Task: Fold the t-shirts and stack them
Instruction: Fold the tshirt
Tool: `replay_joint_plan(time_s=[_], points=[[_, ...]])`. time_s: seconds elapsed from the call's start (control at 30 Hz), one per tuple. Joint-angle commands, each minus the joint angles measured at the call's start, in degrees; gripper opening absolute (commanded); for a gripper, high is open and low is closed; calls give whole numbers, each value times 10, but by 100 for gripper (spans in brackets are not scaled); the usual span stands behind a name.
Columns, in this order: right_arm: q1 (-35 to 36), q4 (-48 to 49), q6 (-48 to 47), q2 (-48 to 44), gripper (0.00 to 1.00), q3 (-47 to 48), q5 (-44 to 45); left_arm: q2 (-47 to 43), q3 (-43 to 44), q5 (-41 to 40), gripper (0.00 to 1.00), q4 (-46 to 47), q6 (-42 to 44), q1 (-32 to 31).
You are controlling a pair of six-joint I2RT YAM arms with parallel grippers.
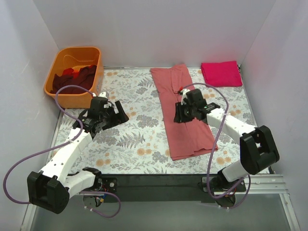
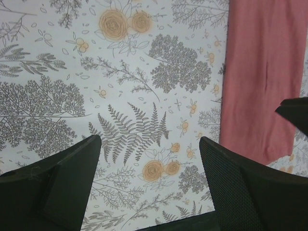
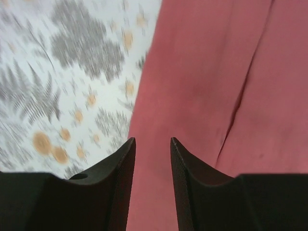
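Observation:
A dusty salmon-pink t-shirt (image 1: 183, 115) lies folded into a long strip on the right half of the table; it also shows in the left wrist view (image 2: 260, 77) and the right wrist view (image 3: 216, 82). A bright magenta t-shirt (image 1: 221, 73) lies folded at the far right corner. Dark maroon and red t-shirts (image 1: 74, 78) lie in the orange tub (image 1: 60, 60). My right gripper (image 1: 179, 114) hovers over the strip's left side, its jaws a little apart and empty (image 3: 153, 144). My left gripper (image 1: 117, 112) is wide open and empty over the bare floral cover (image 2: 149, 163).
The floral-patterned cover (image 1: 125, 139) spans the table. White walls close in the left, back and right. The black front edge (image 1: 154, 180) runs along the near side, with both arm bases below it.

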Motion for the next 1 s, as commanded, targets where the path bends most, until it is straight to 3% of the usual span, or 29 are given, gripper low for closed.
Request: replay_joint_plan(time_s=[0.0,0.17,0.33,0.67,0.97], points=[[57,-110,-18,-12,41,-36,89,-3,-22,24,83,-7,-7,-3],[122,-128,18,-7,41,-49,111,3,-30,45,83,-9,-19,-4],[186,-154,38,72,41,-20,143,11,-21,57,83,-23,-23,-6],[300,-193,44,192,40,92,73,11,-13,49,83,-67,-22,-6],[345,-194,59,243,41,207,47,-11,-29,54,84,-99,-32,-9]])
